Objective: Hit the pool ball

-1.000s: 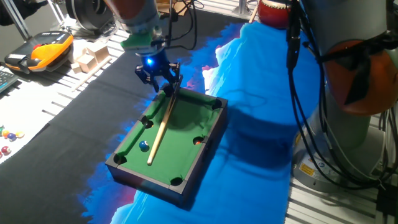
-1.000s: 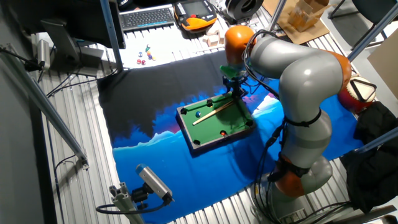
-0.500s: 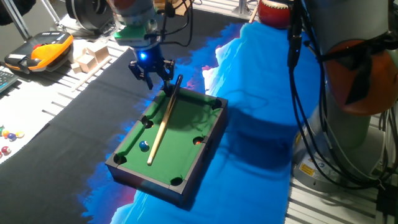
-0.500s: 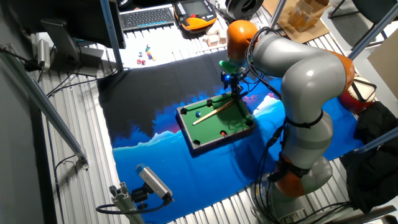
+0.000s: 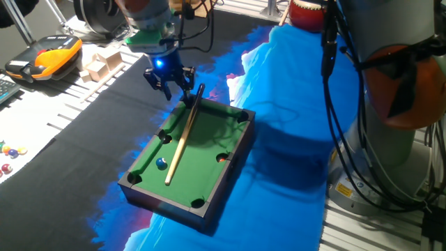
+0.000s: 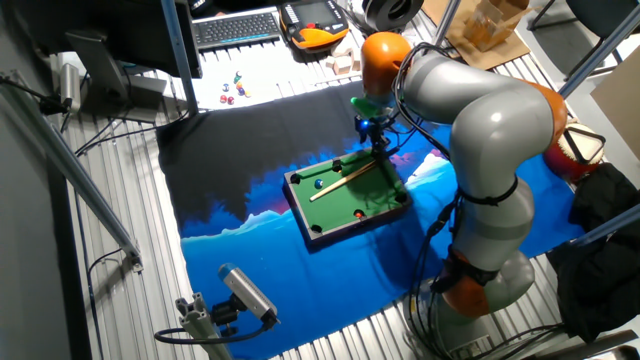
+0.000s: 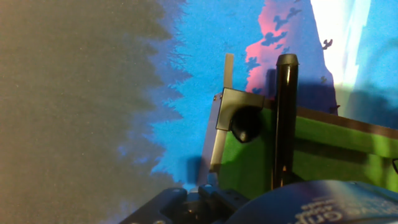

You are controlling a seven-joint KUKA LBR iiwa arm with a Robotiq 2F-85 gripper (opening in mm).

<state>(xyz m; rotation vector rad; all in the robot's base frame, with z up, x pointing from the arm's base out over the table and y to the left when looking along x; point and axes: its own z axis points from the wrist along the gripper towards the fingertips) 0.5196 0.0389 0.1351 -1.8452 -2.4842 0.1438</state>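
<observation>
The miniature pool table (image 5: 209, 139) with green felt stands on the blue-and-black cloth; it also shows in the other fixed view (image 6: 385, 195). The tiny blue pool ball (image 5: 161, 163) lies on the felt near the front left, just left of the cue's thin end, and shows in the other fixed view (image 6: 319, 183). The wooden cue (image 5: 182, 139) lies along the felt, its black butt (image 7: 286, 68) propped on the far rim. A reddish ball (image 5: 221, 158) sits at a side pocket. My gripper (image 5: 169, 84) hovers above and just left of the cue's butt, open and empty.
Wooden blocks (image 5: 97, 66) and an orange-and-black device (image 5: 45, 59) lie at the back left. Tiny coloured balls (image 5: 10, 150) lie at the left edge. The arm's base and cables (image 5: 390, 104) fill the right. A keyboard (image 6: 238, 27) lies at the far edge.
My gripper has barely moved and is still near the cue's butt. The cue, the blue ball and the table have not moved.
</observation>
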